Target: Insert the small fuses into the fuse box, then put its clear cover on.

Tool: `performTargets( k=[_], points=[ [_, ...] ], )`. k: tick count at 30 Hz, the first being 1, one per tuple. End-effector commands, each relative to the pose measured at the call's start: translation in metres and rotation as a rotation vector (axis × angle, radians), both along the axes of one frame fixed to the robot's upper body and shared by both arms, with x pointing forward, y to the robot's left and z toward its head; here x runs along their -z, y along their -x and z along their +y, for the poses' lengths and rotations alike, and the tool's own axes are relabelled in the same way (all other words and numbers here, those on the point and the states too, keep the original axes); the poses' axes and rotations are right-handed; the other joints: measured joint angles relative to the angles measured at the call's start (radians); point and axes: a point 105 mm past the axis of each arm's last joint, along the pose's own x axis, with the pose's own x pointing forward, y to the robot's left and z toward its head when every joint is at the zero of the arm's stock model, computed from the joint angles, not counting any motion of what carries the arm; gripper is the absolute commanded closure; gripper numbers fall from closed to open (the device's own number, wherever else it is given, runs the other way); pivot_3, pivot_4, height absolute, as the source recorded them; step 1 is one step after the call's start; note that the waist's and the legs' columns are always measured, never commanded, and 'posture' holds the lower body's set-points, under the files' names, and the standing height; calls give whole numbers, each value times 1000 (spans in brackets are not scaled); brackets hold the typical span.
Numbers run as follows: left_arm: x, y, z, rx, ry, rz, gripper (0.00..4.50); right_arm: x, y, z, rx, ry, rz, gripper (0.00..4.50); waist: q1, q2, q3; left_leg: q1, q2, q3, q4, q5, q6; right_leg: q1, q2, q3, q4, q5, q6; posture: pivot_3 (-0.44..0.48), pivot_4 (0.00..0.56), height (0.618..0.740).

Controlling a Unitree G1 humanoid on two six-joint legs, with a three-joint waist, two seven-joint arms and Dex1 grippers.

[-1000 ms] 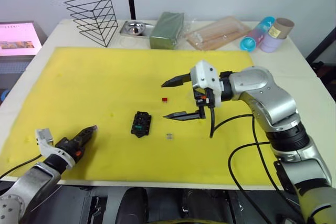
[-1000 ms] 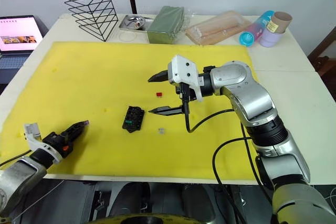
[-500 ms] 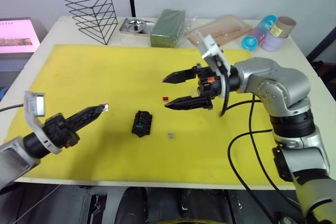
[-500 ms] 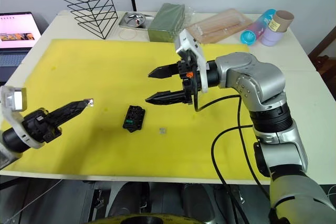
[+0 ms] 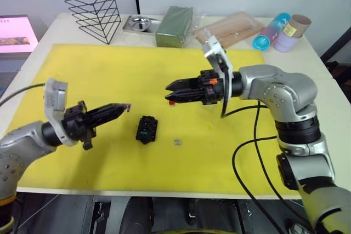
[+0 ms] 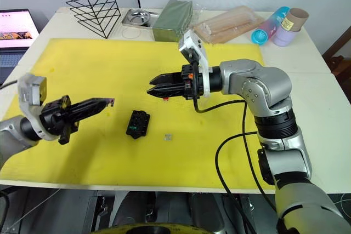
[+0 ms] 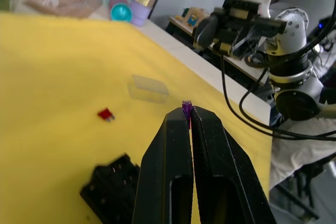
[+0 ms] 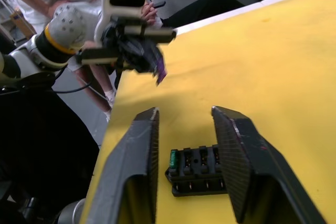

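The black fuse box lies on the yellow mat, and a green fuse sits in one of its slots. My left gripper hovers just left of the box, shut on the purple fuse. The red fuse lies on the mat behind the box, right under the tips of my right gripper. That gripper is open, with nothing between its fingers. A pale grey fuse rests to the right of the box. To the right of the red fuse lies the clear cover.
Along the back of the table stand a wire rack, a metal tray, a dark green block, a packet of wooden sticks and several cups. A laptop sits at the far left.
My left arm has risen from the mat's front left corner and moved right toward the fuse box with the purple fuse. My right gripper has narrowed and levelled out over the red fuse.
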Motion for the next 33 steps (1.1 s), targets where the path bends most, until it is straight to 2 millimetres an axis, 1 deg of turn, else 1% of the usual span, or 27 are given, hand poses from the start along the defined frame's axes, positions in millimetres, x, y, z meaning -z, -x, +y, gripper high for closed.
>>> performTargets(
  k=[1,9,12,16,22,33],
  points=[
    [-5,-1,-6,37,-19,-59,4500,-7,6,6,-19,-9,-48,2739,-2,0,0,0,0,0,0,0,0,0,0,0,0,0,0,0,150,740],
    [-12,-7,-17,69,-49,-162,4500,-2,9,15,-35,1,-69,2739,0,0,0,0,2,0,0,0,0,0,2,0,1,0,0,0,150,740],
    [-13,-8,-21,88,-64,-182,4500,-2,9,18,-40,-1,-72,2739,0,0,0,0,2,0,1,0,0,0,2,1,1,0,0,0,150,740],
    [-17,-9,-31,131,-80,-209,4500,-5,12,23,-60,-9,-70,2739,1,0,0,0,2,0,2,0,0,0,2,0,2,0,0,0,150,740],
    [-22,-9,-37,149,-79,-229,4500,-4,15,25,-73,-13,-57,2739,1,0,0,0,2,-1,2,0,0,1,2,1,2,1,1,0,150,740],
    [-21,-5,-44,176,-90,-228,4500,-7,17,27,-76,-28,-46,2739,1,0,0,0,2,-1,5,0,0,1,2,0,4,1,1,0,150,740]
  ],
)
